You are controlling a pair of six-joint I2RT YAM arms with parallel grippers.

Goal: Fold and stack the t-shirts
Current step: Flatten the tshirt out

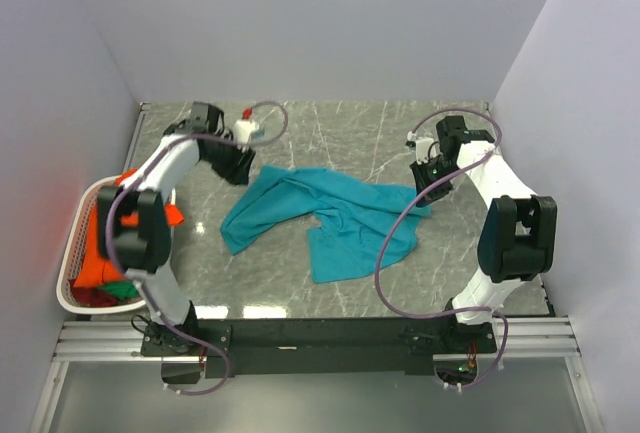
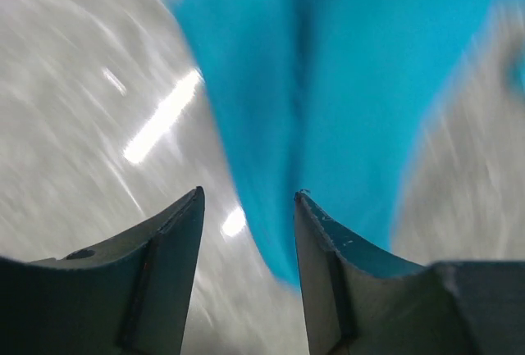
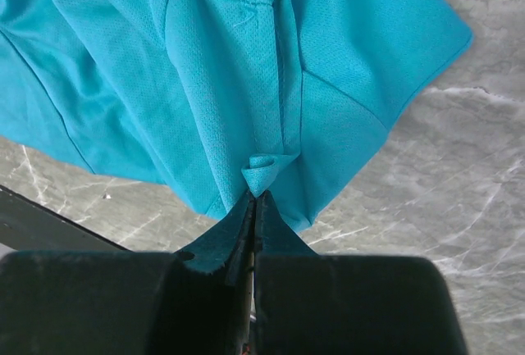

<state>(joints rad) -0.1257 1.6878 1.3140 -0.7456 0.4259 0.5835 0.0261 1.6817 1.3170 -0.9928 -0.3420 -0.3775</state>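
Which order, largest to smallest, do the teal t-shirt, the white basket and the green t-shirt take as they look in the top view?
1. teal t-shirt, spread widest.
2. white basket.
3. green t-shirt: only a small patch shows inside the basket, so its true size is unsure.

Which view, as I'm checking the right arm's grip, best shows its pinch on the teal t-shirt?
Right wrist: sharp and close, the right gripper shut on a bunched fold of the teal t-shirt. Top external shows the whole shirt, the pinch tiny. Left wrist shows only blurred teal cloth.
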